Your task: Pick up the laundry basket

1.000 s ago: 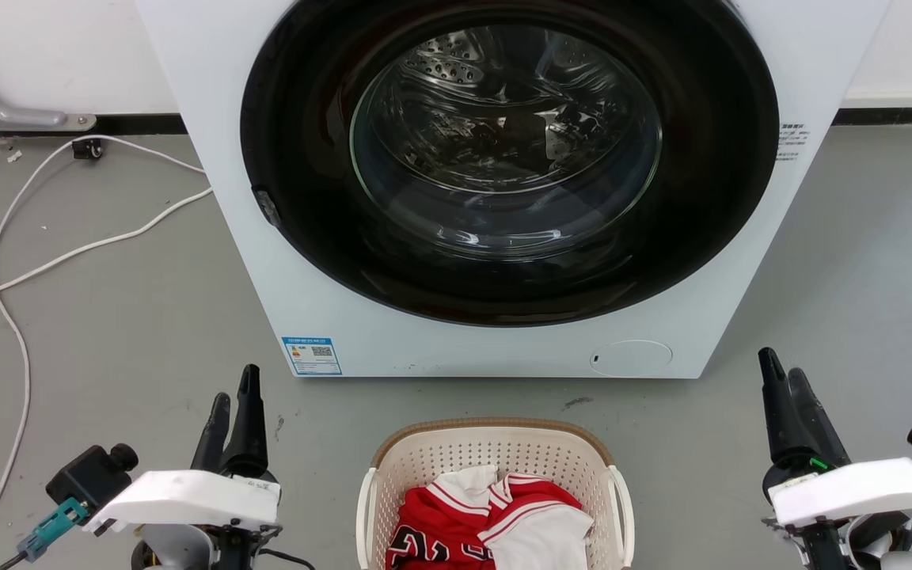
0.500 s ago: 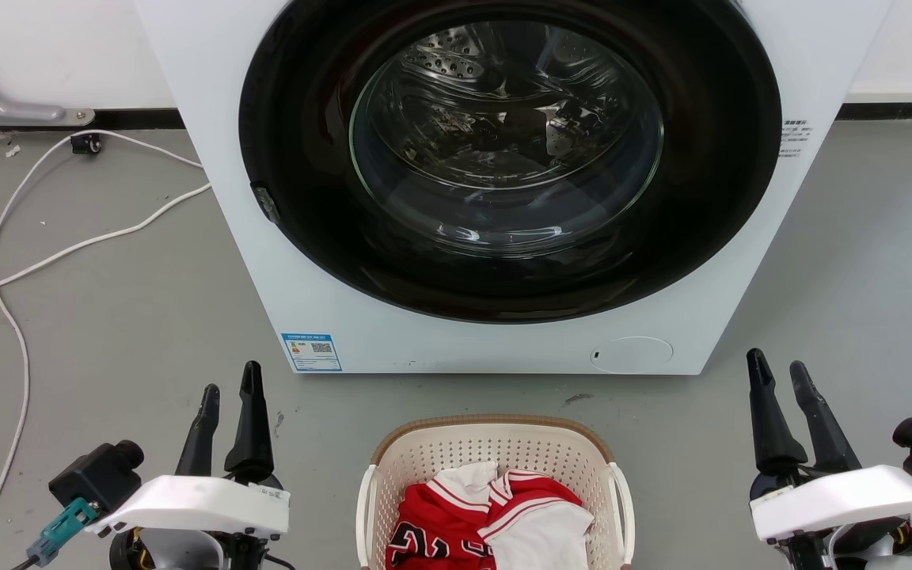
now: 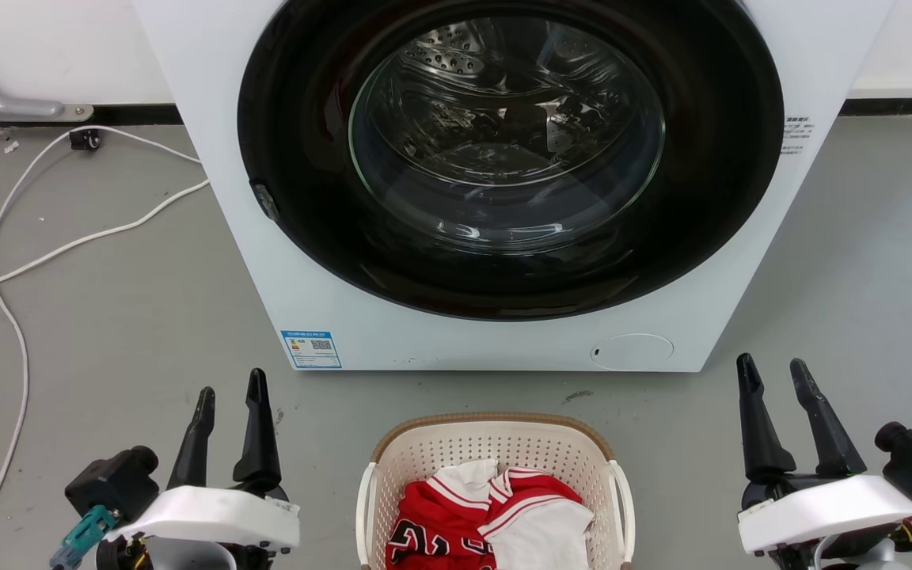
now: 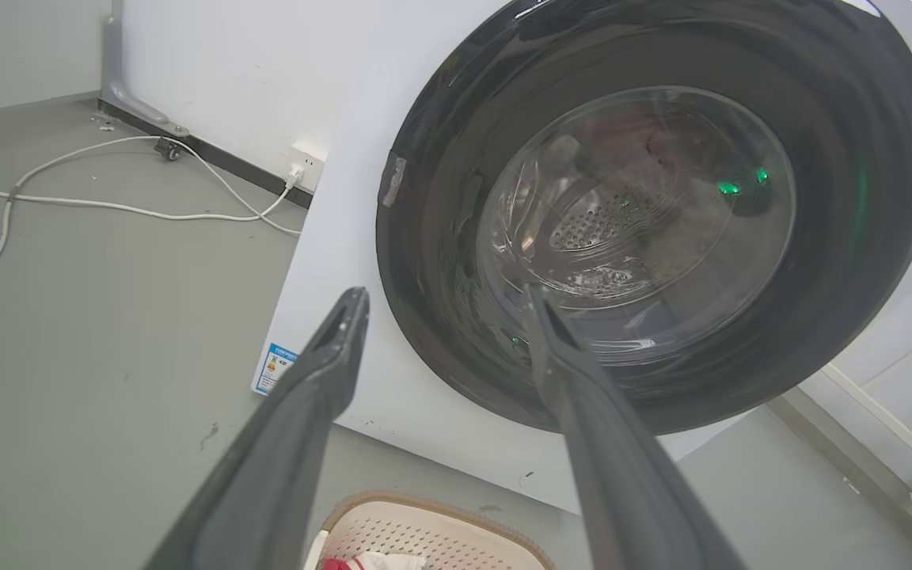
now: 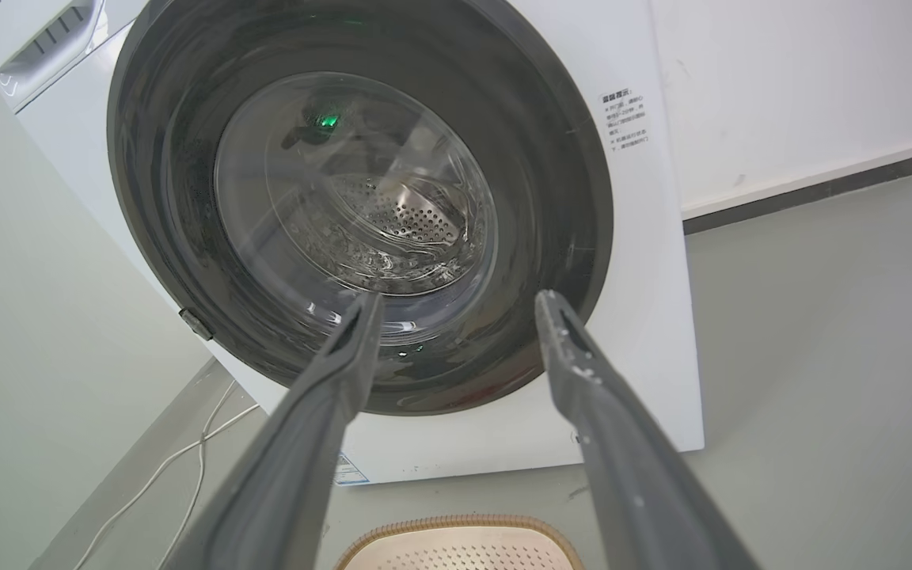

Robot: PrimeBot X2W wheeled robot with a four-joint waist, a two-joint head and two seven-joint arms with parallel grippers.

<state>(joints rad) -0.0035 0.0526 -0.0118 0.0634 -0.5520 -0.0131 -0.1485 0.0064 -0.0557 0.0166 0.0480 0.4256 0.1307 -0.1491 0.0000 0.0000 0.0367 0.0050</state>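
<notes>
Where the head view looks down, the laundry basket [image 3: 424, 463] sits on the grey floor [image 3: 123, 332] at the bottom centre, just in front of the washing machine [image 3: 266, 269] and apart from it: a cream plastic tub with rounded corners, walls full of small holes, a brown woven-look rim and white handles on both sides. Red and white clothes [image 3: 456, 522] lie heaped inside. The left gripper [image 3: 230, 383] stands to the basket's left and the right gripper [image 3: 771, 362] to its right, each well clear of the handles, fingers spread apart, pointing toward the machine and holding nothing. From the left wrist, that gripper's two dark fingers [image 4: 298, 412] fork wide with nothing gripped between them, and the basket's far rim peeks in at the bottom edge below them. From the right wrist, the fingers [image 5: 606, 412] are likewise parted and empty, the brown rim low between them.
</notes>
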